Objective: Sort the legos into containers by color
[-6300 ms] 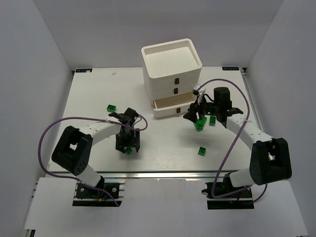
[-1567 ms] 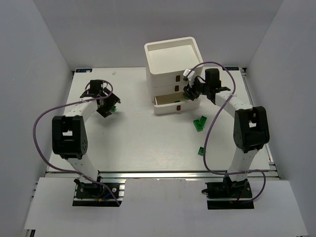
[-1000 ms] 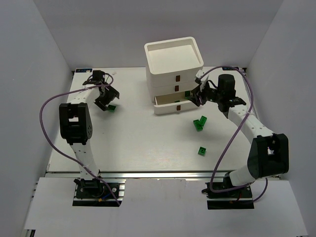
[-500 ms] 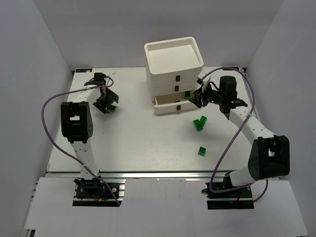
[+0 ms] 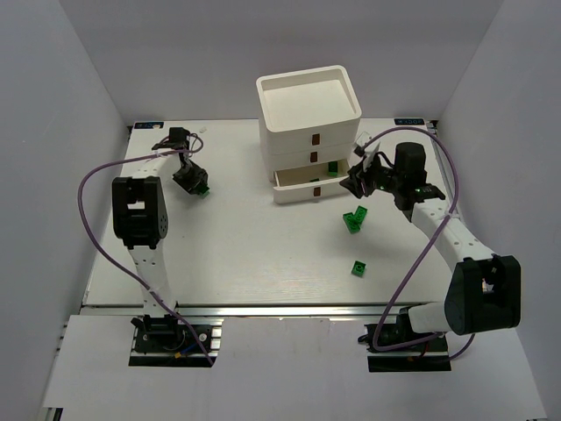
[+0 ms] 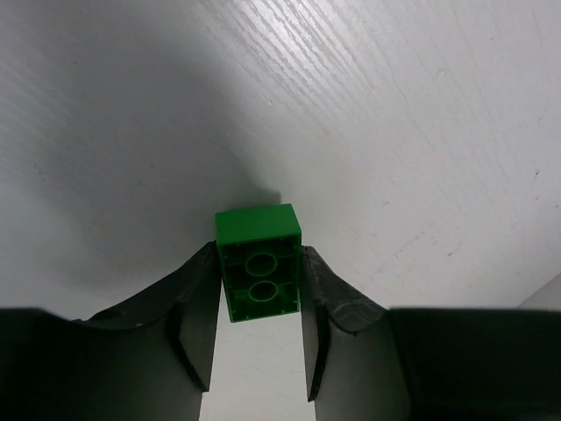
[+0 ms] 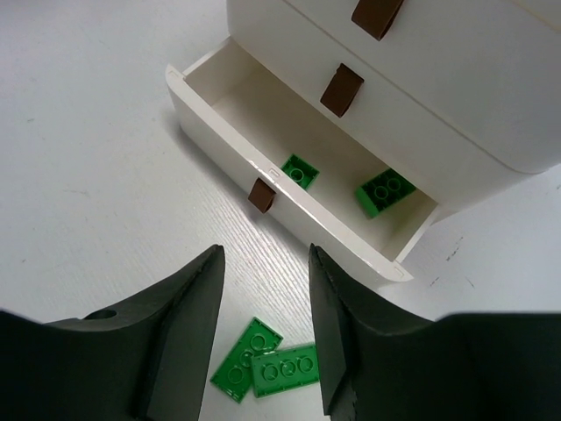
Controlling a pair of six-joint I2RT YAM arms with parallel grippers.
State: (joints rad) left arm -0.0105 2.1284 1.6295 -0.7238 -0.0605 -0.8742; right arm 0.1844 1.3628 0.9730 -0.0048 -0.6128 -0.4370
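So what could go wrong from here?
1. The left fingers pinch the brick near their tips, far from the open drawer; it could slip on the way.
2. The right fingers hang open just in front of that drawer, so the arms might bump there.
3. The drawer is only partly out, so a drop could miss.

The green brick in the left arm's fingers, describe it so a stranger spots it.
From the white drawer unit at the back, look left to the left arm's fingers. The green brick pinched between them is the only one on that side; most of the rest lie in or by the open drawer.
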